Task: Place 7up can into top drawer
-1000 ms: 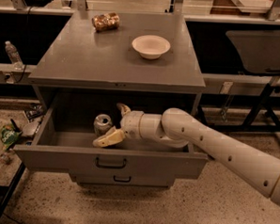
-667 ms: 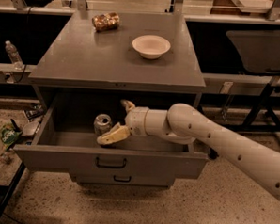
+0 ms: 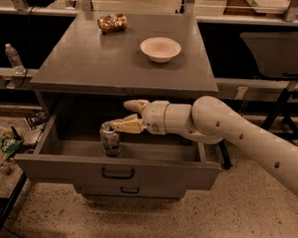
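On the left side of the open top drawer [image 3: 51, 166], the 7up can [image 3: 110, 139] stands up straight on the drawer floor. A second ago my claw was low down beside it. Now the claw [image 3: 120, 114] is higher, just up and to the right of the can, with its two fingers spread wide and nothing in them. The lower finger tip is right by the can's top, and I cannot tell if it touches. So I think the can is let go and is in the right place. Up on the bench [image 3: 91, 68], the brown can [image 3: 112, 23] and the white bowl [image 3: 160, 49] sit where they were. I think I only need to pull my arm [image 3: 238, 130] out without bumping the can.
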Motion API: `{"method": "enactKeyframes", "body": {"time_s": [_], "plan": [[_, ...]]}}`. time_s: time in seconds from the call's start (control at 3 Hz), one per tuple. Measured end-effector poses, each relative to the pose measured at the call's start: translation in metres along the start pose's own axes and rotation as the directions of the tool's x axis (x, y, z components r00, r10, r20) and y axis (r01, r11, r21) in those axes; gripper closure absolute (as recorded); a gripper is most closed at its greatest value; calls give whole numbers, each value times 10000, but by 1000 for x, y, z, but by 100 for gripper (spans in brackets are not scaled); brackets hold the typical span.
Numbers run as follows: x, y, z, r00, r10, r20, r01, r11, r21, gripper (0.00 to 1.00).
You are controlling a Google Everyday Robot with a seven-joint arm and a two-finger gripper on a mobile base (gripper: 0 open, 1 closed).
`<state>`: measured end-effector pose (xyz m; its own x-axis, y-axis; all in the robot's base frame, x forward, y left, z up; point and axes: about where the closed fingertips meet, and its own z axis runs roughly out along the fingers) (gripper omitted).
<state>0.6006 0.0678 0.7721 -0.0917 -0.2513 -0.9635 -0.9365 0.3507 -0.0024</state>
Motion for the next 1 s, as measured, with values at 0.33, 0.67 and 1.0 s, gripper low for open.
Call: {"method": "enactKeyframes", "body": {"time_s": [0.33, 0.67, 1.0], "plan": [[-42, -10, -9, 9994, -181, 280, 166, 9985, 520, 65], [-68, -23, -8, 9969, -402, 683, 323, 9931, 1130, 68], [-67, -22, -6, 9970, -393, 670, 317, 9933, 1108, 37]]}}
